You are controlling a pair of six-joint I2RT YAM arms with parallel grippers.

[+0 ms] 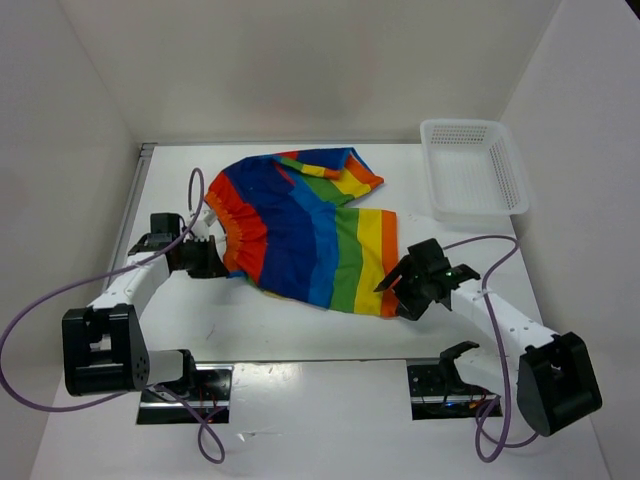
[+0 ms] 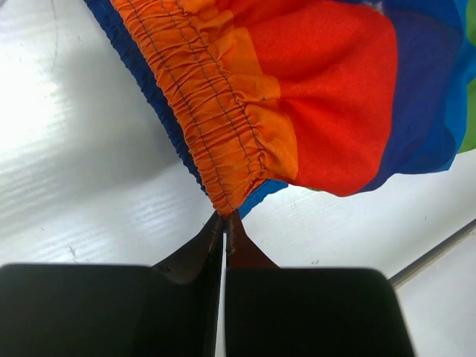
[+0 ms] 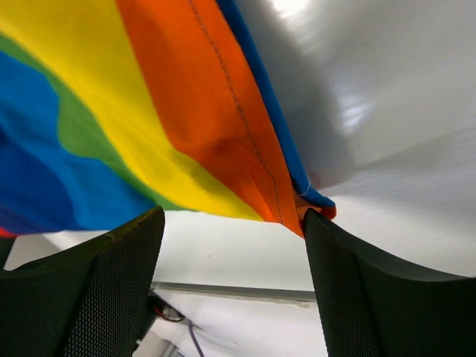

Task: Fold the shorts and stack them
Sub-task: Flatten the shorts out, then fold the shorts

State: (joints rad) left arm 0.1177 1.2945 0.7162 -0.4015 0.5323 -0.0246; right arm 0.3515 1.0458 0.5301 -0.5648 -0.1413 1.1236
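The rainbow-striped shorts (image 1: pixel 300 235) lie spread on the white table, partly folded, with the gathered waistband at the left. My left gripper (image 1: pixel 212 258) is at the waistband's near left corner. In the left wrist view its fingers meet at a point (image 2: pixel 224 217), pinching the orange gathered edge of the shorts (image 2: pixel 312 97). My right gripper (image 1: pixel 395 295) stands open at the near right hem corner. In the right wrist view its jaws (image 3: pixel 232 216) are wide apart, and the orange hem of the shorts (image 3: pixel 149 111) just touches the right finger (image 3: pixel 349 290).
A white mesh basket (image 1: pixel 472 168) stands at the back right of the table. White walls close in the table on the left, back and right. Purple cables loop beside both arms.
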